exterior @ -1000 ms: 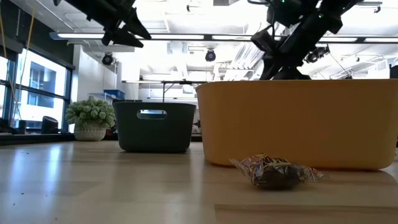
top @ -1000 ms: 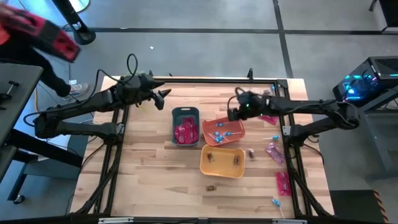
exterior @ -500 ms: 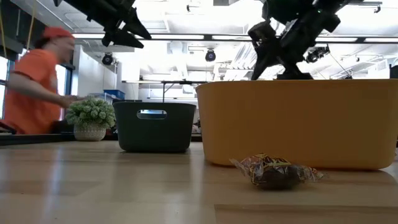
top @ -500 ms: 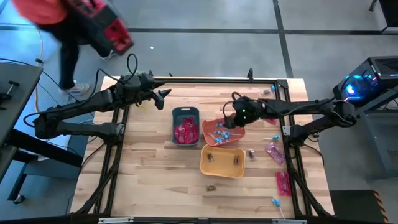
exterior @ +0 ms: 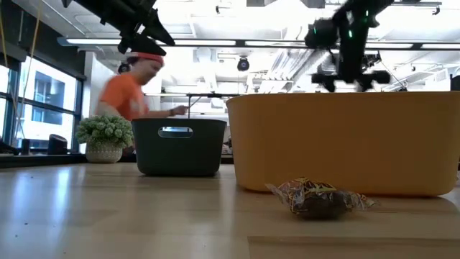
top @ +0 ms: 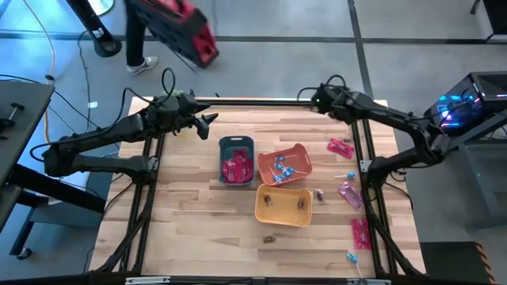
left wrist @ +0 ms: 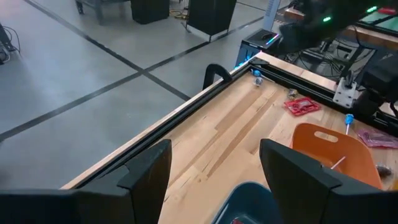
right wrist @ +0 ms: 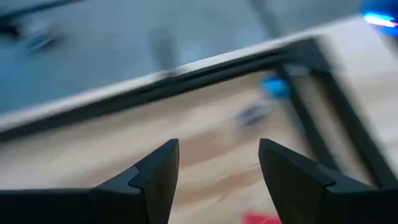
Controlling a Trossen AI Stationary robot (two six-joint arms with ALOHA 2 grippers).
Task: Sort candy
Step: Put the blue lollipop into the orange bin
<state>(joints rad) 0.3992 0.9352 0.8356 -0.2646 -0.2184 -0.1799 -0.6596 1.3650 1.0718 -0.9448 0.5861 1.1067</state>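
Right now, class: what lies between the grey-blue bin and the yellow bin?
In the high view, the orange bin of lollipops sits between grey-blue bin and yellow bin.

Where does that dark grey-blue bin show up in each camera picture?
High view: grey-blue bin at table centre, left of the orange bin.
Low view: left of middle, beside the yellow bin.
Left wrist view: bottom edge.
Right wrist view: not in it.
Shared landmark: orange bin, high and left wrist views.

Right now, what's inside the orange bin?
The orange bin holds several blue-headed lollipops on white sticks, loosely piled near its middle. Anything beneath them is covered. No pink packets show inside.
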